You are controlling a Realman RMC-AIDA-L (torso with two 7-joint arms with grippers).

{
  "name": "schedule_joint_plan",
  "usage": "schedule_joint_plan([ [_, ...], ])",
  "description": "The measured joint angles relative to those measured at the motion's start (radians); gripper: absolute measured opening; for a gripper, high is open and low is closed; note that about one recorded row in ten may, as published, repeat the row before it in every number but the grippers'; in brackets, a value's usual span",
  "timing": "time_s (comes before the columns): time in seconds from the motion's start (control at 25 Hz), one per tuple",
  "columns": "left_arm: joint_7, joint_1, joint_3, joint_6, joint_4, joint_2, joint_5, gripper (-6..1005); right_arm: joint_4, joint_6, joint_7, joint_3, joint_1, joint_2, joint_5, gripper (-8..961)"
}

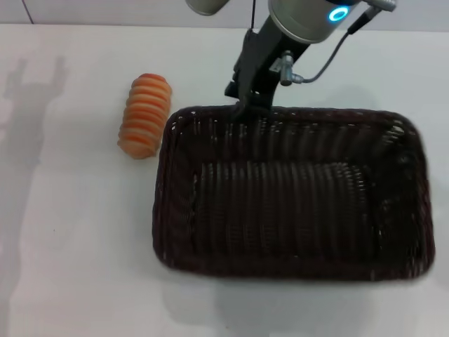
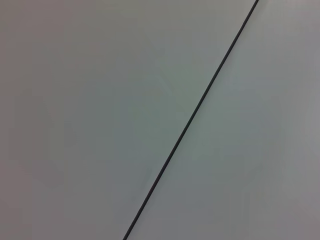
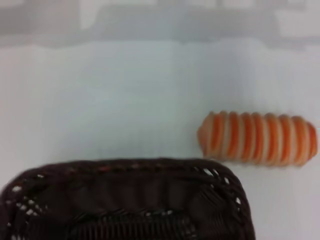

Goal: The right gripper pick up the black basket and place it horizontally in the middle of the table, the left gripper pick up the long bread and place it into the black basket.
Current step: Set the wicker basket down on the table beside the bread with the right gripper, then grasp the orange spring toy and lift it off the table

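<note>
The black basket (image 1: 291,193) lies lengthwise across the white table (image 1: 77,246), empty; its far left corner also shows in the right wrist view (image 3: 125,200). My right gripper (image 1: 244,104), black with a silver connector and grey cable, reaches down from the far side and meets the basket's far rim near its left end. The long bread (image 1: 144,115), striped orange and cream, lies on the table just left of the basket's far left corner, a small gap apart; it also shows in the right wrist view (image 3: 260,138). The left gripper is out of view.
The left wrist view shows only a pale flat surface crossed by a thin dark line (image 2: 192,117). The table's far edge (image 1: 105,25) runs behind the bread. Bare tabletop lies left of and in front of the basket.
</note>
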Motion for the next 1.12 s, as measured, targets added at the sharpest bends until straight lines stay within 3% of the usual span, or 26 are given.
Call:
schedule_joint_plan([
  [0.32, -0.006, 0.0, 0.002, 0.002, 0.005, 0.0, 0.001, 862, 0.011, -0.134, 0.036, 0.005, 0.0, 0.008, -0.156, 330],
  [0.52, -0.026, 0.01, 0.012, 0.012, 0.001, 0.001, 0.005, 861, 0.111, -0.298, 0.138, 0.029, -0.126, -0.004, -0.279, 330],
  [0.68, -0.031, 0.013, 0.021, 0.01, -0.017, 0.005, 0.005, 861, 0.31, -0.477, 0.206, 0.026, -0.323, 0.007, -0.354, 331],
  [0.84, -0.033, 0.019, 0.037, 0.005, -0.042, 0.012, 0.005, 861, 0.506, -0.759, 0.238, -0.048, -0.606, 0.017, -0.367, 332],
  [1.0, -0.095, 0.047, 0.122, -0.025, -0.129, 0.059, 0.006, 861, 0.547, -1.108, 0.27, -0.108, -0.861, 0.018, -0.363, 332],
  [1.04, -0.095, 0.047, 0.122, -0.025, -0.129, 0.059, 0.006, 861, 0.54, -1.193, 0.275, -0.122, -0.913, 0.019, -0.358, 332],
  [1.08, -0.108, 0.069, 0.178, -0.069, -0.208, 0.092, 0.006, 861, 0.53, -1.278, 0.28, -0.138, -0.961, 0.019, -0.354, 332],
  [1.12, -0.108, 0.069, 0.178, -0.069, -0.208, 0.092, 0.006, 862, 0.51, -1.383, 0.284, -0.16, -1.013, 0.02, -0.352, 333],
])
